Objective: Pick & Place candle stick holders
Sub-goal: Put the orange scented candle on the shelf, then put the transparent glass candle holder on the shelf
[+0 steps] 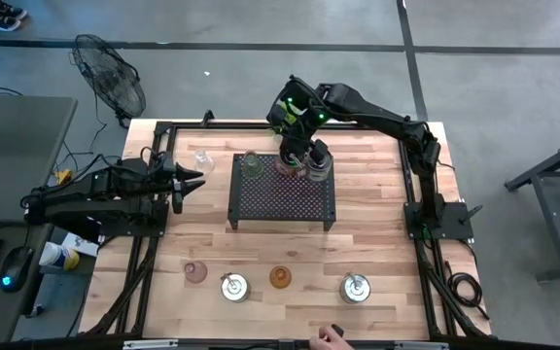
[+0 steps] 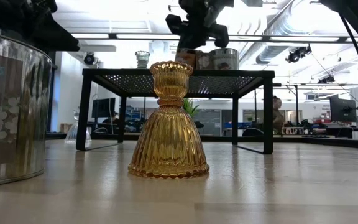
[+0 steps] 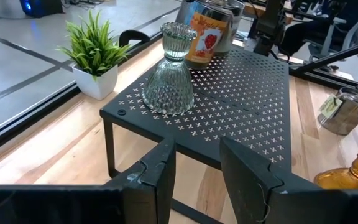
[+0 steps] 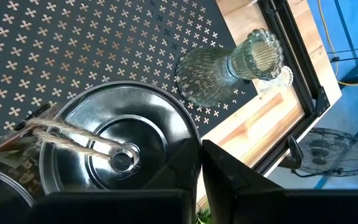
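Right now the right end effector (image 1: 304, 154) hangs over the tin holder (image 4: 120, 155) on the rack (image 1: 282, 199), fingers nearly closed, seemingly releasing it; lift straight up. Left end effector (image 1: 194, 180) waits half open, empty.

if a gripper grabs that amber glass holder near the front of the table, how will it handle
The amber glass holder looks rigid and probably breakable, so a hard squeeze seems risky. Its ribbed, glossy surface may slip between smooth fingers. The wide flared skirt sits flat on the table, so it likely resists tipping, though a push high on the narrow cup could still rock it.
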`<state>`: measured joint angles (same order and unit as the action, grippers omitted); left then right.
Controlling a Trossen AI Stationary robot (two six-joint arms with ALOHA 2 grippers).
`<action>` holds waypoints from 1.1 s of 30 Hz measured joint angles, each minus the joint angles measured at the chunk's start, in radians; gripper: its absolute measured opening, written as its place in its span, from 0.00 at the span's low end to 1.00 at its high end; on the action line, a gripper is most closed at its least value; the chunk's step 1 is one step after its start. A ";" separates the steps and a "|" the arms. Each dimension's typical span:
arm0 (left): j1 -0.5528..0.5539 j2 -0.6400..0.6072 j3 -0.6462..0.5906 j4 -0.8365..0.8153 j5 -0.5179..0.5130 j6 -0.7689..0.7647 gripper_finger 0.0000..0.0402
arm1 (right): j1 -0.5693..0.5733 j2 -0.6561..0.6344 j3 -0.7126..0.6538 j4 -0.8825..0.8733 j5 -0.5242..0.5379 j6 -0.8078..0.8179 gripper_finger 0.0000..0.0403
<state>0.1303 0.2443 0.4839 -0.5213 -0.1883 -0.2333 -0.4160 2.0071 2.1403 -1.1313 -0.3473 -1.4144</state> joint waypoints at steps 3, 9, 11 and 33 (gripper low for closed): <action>0.000 0.000 0.000 0.000 0.000 0.000 0.30 | 0.000 0.000 0.000 0.000 0.000 0.000 0.07; 0.000 0.000 0.000 -0.001 0.000 0.000 0.30 | 0.000 0.000 0.000 0.015 -0.001 0.028 0.15; 0.000 0.000 0.000 -0.004 0.000 0.000 0.30 | 0.000 0.000 0.000 0.020 -0.001 0.039 0.18; 0.000 0.000 0.000 -0.007 0.002 0.004 0.30 | 0.074 -0.114 -0.002 0.059 0.242 0.256 0.25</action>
<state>0.1303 0.2443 0.4839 -0.5282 -0.1860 -0.2291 -0.3424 1.8930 2.1384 -1.0718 -0.1050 -1.1584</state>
